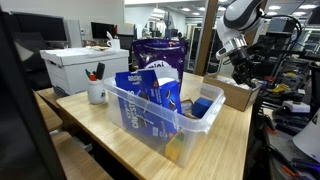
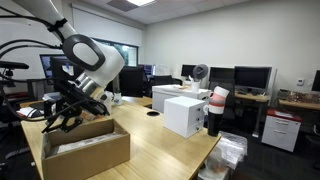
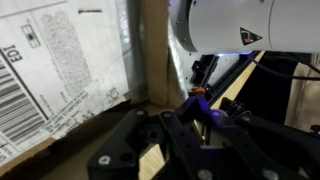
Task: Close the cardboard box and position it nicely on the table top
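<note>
The cardboard box (image 2: 85, 152) sits near the table top's (image 2: 170, 150) edge, just beneath the gripper (image 2: 62, 115), whose jaws are closed, apparently on something thin. A clear plastic bin (image 1: 165, 112) stands beside the box, with a white file box (image 1: 80, 66) farther off.

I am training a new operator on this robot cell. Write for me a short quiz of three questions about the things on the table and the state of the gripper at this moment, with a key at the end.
1. True or false: the low brown corrugated cardboard box stands on the pale wooden butcher-block table top.
2. Which thing is closest to the black Robotiq gripper?
A. the cardboard box
B. the white lidded file box
C. the clear plastic bin of snack packs
3. Fill in: the gripper's jaws are ____ (open or shut).

Key: 1 true; 2 A; 3 shut.
</note>
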You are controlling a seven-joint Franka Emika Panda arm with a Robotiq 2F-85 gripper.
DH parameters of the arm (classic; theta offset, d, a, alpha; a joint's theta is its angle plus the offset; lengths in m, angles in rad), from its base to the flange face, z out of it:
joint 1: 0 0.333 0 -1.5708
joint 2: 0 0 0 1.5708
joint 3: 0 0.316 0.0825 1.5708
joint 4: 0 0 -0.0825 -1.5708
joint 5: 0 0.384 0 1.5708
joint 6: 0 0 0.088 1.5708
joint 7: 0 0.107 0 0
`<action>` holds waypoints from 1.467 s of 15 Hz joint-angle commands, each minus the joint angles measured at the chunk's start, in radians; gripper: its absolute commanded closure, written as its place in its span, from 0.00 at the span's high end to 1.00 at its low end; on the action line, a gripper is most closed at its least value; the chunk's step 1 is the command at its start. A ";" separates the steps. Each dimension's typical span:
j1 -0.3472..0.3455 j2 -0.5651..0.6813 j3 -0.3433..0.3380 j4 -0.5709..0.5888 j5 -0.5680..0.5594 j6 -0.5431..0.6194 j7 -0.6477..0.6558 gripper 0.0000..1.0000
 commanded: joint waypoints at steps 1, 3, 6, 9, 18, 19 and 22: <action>-0.008 0.002 -0.004 0.020 0.002 -0.075 -0.025 0.04; -0.011 0.005 -0.007 0.025 -0.003 -0.089 -0.023 0.04; -0.015 -0.012 -0.011 0.013 -0.035 -0.038 -0.028 0.04; -0.006 -0.027 -0.004 0.004 -0.112 0.047 -0.061 0.04; 0.001 -0.070 -0.005 -0.060 -0.121 0.325 -0.301 0.04; 0.016 -0.096 0.011 -0.082 -0.108 0.342 -0.300 0.04; 0.007 -0.096 -0.006 -0.063 -0.027 0.355 -0.271 0.31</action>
